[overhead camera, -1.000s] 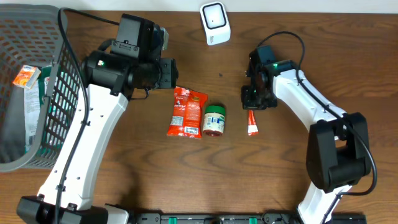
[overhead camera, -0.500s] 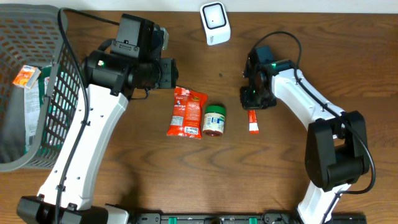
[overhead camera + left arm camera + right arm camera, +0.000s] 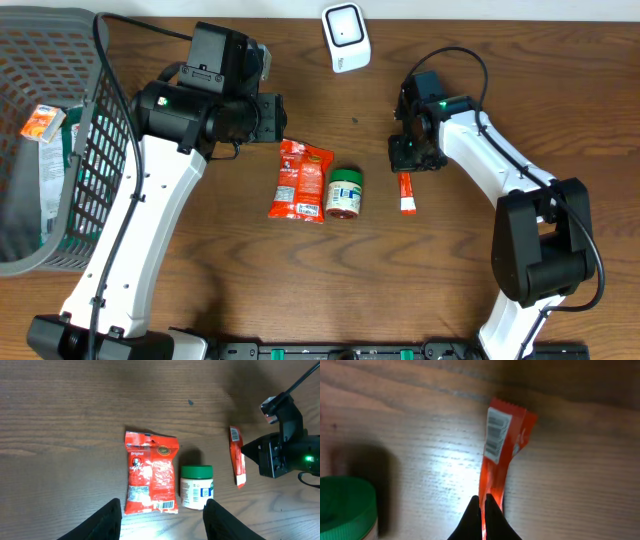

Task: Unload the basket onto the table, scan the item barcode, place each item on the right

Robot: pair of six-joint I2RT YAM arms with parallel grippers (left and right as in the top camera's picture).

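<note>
A small red sachet (image 3: 405, 195) with a barcode label (image 3: 495, 435) lies on the wooden table right of centre. My right gripper (image 3: 405, 171) is shut on its middle, and in the right wrist view the fingertips (image 3: 483, 499) pinch the sachet (image 3: 504, 455) along its edge. The white scanner (image 3: 345, 37) stands at the back centre. My left gripper (image 3: 270, 115) hangs open above the table. In the left wrist view its fingers (image 3: 162, 504) frame a larger red snack packet (image 3: 150, 480) and a green-lidded jar (image 3: 196, 486), touching neither.
The red snack packet (image 3: 300, 180) and the green-lidded jar (image 3: 345, 193) lie side by side at the table's centre, left of the sachet. A grey mesh basket (image 3: 95, 160) with several packages stands at the far left.
My right gripper's jaws have closed fully on the sachet's middle, and the arm has shifted very slightly. The left arm has not moved.
</note>
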